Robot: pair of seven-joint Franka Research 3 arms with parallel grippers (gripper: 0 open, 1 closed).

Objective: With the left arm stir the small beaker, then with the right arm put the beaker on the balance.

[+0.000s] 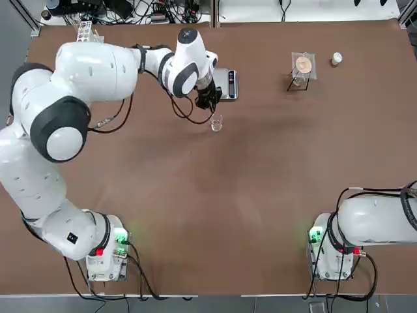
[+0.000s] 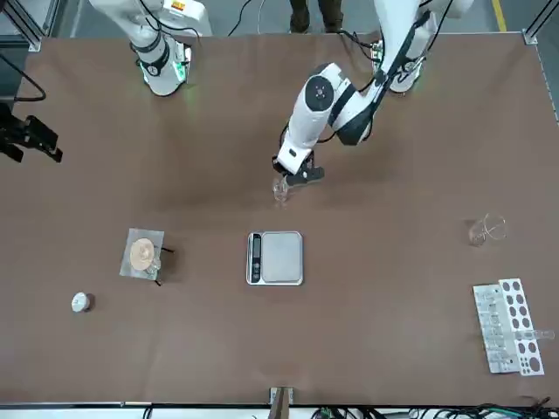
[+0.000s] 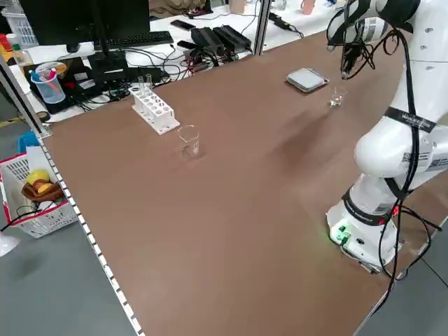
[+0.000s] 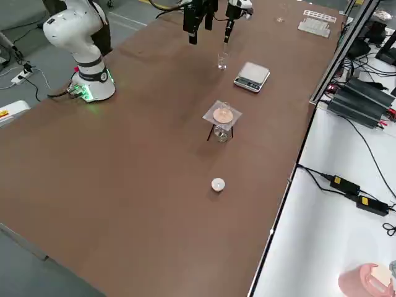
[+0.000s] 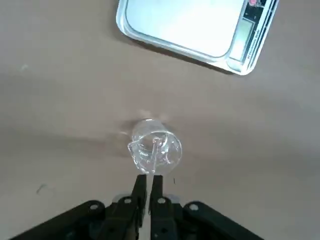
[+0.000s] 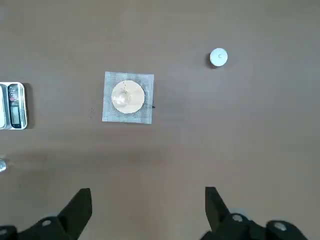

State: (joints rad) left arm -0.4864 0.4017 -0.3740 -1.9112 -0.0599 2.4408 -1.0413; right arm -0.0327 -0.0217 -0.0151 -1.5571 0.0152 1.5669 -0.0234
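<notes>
The small beaker (image 1: 216, 122) (image 5: 154, 149) is a tiny clear glass standing upright on the brown table, just on the robot's side of the balance (image 1: 226, 83) (image 2: 276, 257). My left gripper (image 1: 208, 101) (image 5: 148, 182) hovers right above the beaker, fingers shut on a thin rod (image 4: 226, 38) that reaches down into the glass. The balance's silvery plate carries nothing. My right gripper (image 6: 147, 200) is open and holds nothing; its arm (image 1: 378, 222) stays parked near its base, high above the table.
A tripod with a mesh square (image 1: 302, 68) and a small white round object (image 1: 336, 59) stand at the far right. A larger clear beaker (image 2: 486, 230) and a white test tube rack (image 2: 508, 326) sit at the far left.
</notes>
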